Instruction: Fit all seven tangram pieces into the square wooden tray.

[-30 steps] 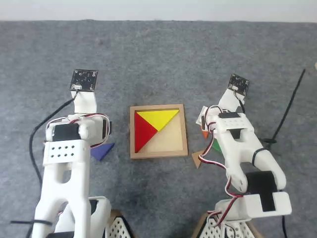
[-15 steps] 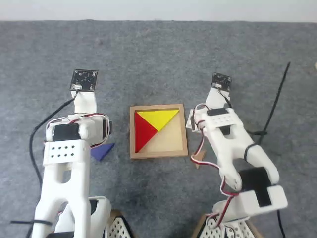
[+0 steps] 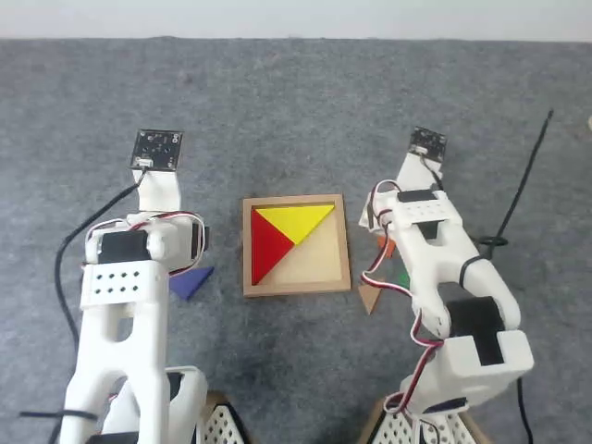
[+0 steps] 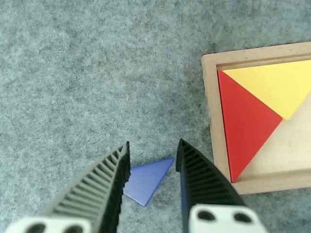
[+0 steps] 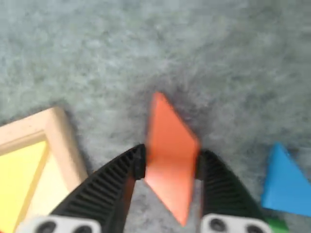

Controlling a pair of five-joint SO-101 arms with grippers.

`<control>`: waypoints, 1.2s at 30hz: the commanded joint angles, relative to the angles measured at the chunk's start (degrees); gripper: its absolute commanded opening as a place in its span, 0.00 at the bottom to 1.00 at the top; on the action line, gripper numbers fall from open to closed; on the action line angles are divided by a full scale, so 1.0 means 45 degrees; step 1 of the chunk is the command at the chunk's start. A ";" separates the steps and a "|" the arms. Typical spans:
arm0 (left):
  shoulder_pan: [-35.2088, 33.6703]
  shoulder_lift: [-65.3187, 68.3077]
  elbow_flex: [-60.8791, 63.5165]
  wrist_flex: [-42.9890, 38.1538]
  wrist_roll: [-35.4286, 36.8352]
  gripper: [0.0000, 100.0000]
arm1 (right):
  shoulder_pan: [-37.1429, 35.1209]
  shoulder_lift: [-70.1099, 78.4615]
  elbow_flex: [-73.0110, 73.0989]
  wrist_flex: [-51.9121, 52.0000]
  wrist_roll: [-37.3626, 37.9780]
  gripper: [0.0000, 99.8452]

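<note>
The square wooden tray [image 3: 343, 242] lies between the arms and holds a yellow triangle [image 3: 294, 221] and a red triangle [image 3: 268, 248]. In the right wrist view my right gripper [image 5: 170, 158] is shut on an orange parallelogram [image 5: 169, 170], just off the tray's corner [image 5: 53, 124]. A light blue triangle [image 5: 284, 187] lies beside it on a green piece [image 5: 274, 224]. My left gripper [image 4: 153, 145] hangs open over a dark blue triangle [image 4: 146, 179], one finger on each side, left of the tray [image 4: 210, 97].
A tan triangle [image 3: 370, 296] lies on the grey mat by the tray's near right corner, next to the green piece [image 3: 402, 277]. A black cable [image 3: 523, 194] runs along the far right. The mat beyond the tray is open.
The right arm swung left toward the tray half a second ago, then back to the right. The left arm and the dark blue triangle have not moved.
</note>
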 commanded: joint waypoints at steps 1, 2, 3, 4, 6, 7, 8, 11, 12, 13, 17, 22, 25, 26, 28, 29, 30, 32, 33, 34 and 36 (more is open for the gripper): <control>0.0039 -0.0137 -0.0088 -0.0195 -0.0098 0.16 | -0.0088 0.0147 -0.0449 0.0596 0.0078 0.00; 0.0039 -0.0137 -0.0088 -0.0195 -0.0098 0.16 | -0.0107 0.0147 -0.0449 0.0733 0.0078 0.01; 0.0039 -0.0137 -0.0088 -0.0195 -0.0098 0.16 | -0.0107 0.0127 -0.0449 0.0830 0.0078 0.01; 0.0039 -0.0137 -0.0088 -0.0195 -0.0098 0.16 | -0.0107 0.0127 -0.0449 0.0869 0.0078 0.01; 0.0039 -0.0117 -0.0088 -0.0195 -0.0098 0.16 | -0.0107 0.0107 -0.0488 0.0869 0.0078 0.01; 0.0039 -0.0098 -0.0088 -0.0195 -0.0098 0.16 | -0.0107 0.0088 -0.0527 0.0869 0.0117 0.01; 0.0039 -0.0078 -0.0068 -0.0215 -0.0098 0.16 | -0.0127 0.0049 -0.0567 0.0869 0.0137 0.01; 0.0039 -0.0078 -0.0049 -0.0234 -0.0078 0.16 | -0.0459 -0.0537 -0.0977 0.1416 0.0137 0.01; 0.0039 -0.0078 0.0010 -0.0274 -0.0078 0.16 | -0.0654 -0.0811 -0.1172 0.1807 0.0098 0.01; 0.0039 -0.0078 0.0049 -0.0332 -0.0078 0.16 | -0.0947 -0.1065 -0.1387 0.2178 0.0078 0.01; 0.0039 -0.0078 0.0068 -0.0449 -0.0059 0.16 | -0.2198 -0.1788 -0.1993 0.3194 -0.0215 0.01; 0.0039 -0.0078 0.0068 -0.0449 -0.0059 0.16 | -0.2979 -0.1436 -0.1993 0.2764 -0.1778 0.01; 0.0039 -0.0078 0.0068 -0.0449 -0.0059 0.16 | -0.3858 -0.1338 -0.1993 0.2628 -0.2891 0.01; 0.0039 -0.0078 0.0068 -0.0449 -0.0059 0.16 | -0.4112 -0.1338 -0.2051 0.2569 -0.3087 0.01; 0.0039 -0.0078 0.0068 -0.0449 -0.0059 0.16 | -0.4425 -0.1260 -0.2110 0.2002 -0.3263 0.01; 0.0039 -0.0078 0.0068 -0.0449 -0.0078 0.16 | -0.4484 -0.1201 -0.2129 0.1729 -0.3263 0.01; 0.0039 -0.0078 0.0068 -0.0449 -0.0078 0.16 | -0.4503 -0.1201 -0.2110 0.1436 -0.3263 0.01; 0.0039 -0.0078 0.0068 -0.0430 -0.0078 0.16 | -0.4464 -0.1182 -0.2110 0.1143 -0.3282 0.01; 0.0039 -0.0098 0.0068 -0.0430 -0.0078 0.16 | -0.4444 -0.1182 -0.2110 0.1123 -0.3282 0.01; 0.0039 -0.0098 0.0068 -0.0430 -0.0098 0.16 | -0.4425 -0.1182 -0.2110 0.1123 -0.3438 0.01; 0.0039 -0.0098 0.0068 -0.0430 -0.0098 0.16 | -0.4405 -0.1182 -0.2090 0.1182 -0.3849 0.01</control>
